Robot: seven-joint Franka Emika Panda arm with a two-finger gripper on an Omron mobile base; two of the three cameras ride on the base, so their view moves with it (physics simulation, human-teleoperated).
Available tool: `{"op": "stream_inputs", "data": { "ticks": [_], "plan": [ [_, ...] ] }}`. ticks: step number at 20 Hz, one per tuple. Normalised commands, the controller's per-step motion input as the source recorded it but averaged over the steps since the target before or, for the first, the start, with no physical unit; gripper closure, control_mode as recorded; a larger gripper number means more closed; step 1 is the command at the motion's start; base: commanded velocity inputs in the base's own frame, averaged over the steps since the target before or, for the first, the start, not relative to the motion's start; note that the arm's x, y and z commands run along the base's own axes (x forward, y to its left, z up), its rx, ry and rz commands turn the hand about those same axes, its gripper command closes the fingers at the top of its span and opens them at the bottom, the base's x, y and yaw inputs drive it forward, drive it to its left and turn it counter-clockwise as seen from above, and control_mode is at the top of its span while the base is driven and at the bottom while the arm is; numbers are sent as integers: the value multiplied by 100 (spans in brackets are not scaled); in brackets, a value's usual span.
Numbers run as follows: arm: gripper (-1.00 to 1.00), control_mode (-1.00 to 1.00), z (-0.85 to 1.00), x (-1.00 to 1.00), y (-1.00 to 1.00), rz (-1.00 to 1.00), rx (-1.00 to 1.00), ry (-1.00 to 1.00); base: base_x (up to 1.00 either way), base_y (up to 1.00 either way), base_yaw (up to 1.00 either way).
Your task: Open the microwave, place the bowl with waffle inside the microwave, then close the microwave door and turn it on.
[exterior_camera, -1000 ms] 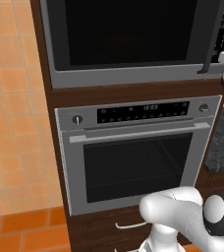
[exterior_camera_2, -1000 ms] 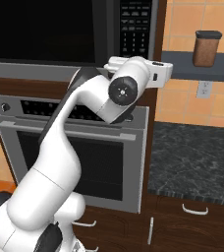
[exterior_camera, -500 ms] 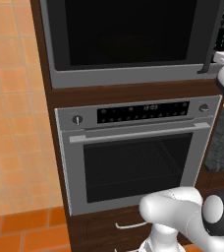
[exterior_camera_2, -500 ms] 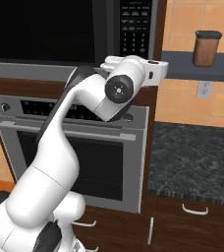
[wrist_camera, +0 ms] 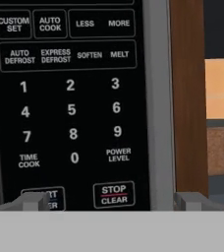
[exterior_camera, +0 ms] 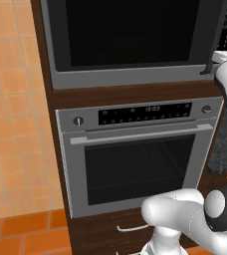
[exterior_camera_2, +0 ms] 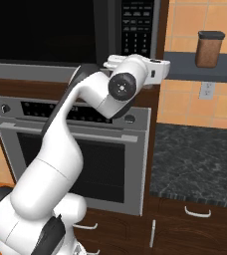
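One step at most looks left. The microwave [exterior_camera: 130, 40] fills the top of the left base view, and the microwave door [exterior_camera: 128, 35] sits flush in its silver-grey frame, its dark vertical handle [exterior_camera: 211, 45] at the upper right of that frame. Whether the bowl with waffle is inside cannot be told, since the black glass shows nothing behind it. Judging from the shut door and the hand at the keypad, I take the job to be at its final stage, switching the appliance on.

Below the microwave, the silver oven [exterior_camera: 135, 154] occupies the middle of the left base view, untouched. In the right base view the white arm rises from the lower left, bends at an elbow near the centre, and reaches up to the keypad [exterior_camera_2: 137, 27] at the top centre, wrist level. In the hand view the gripper [wrist_camera: 113, 202] faces the keypad squarely; its two tips stand wide apart at the bottom edge, spread and holding nothing, the left fingertip [wrist_camera: 33, 201] over the start button [wrist_camera: 43, 198], beside STOP/CLEAR [wrist_camera: 114, 194].
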Motion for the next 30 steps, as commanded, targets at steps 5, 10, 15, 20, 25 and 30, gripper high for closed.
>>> {"op": "stream_inputs", "data": {
  "ticks": [5, 10, 15, 20, 25, 30],
  "plan": [
    [-100, -100, -12, 13, 0, 0, 0, 0, 0, 0, 0],
    [-100, -100, -7, 36, 0, 0, 0, 0, 0, 0, 0],
    [-100, -100, -6, 50, 0, 0, 0, 0, 0, 0, 0],
    [-100, -100, -2, 9, 0, 0, 0, 4, 0, 0, 0],
    [-100, -100, 0, -29, 0, 0, 0, 2, 0, 0, 0],
    [-100, -100, 0, -44, 0, 0, 0, 0, 0, 0, 0]
  ]
}}
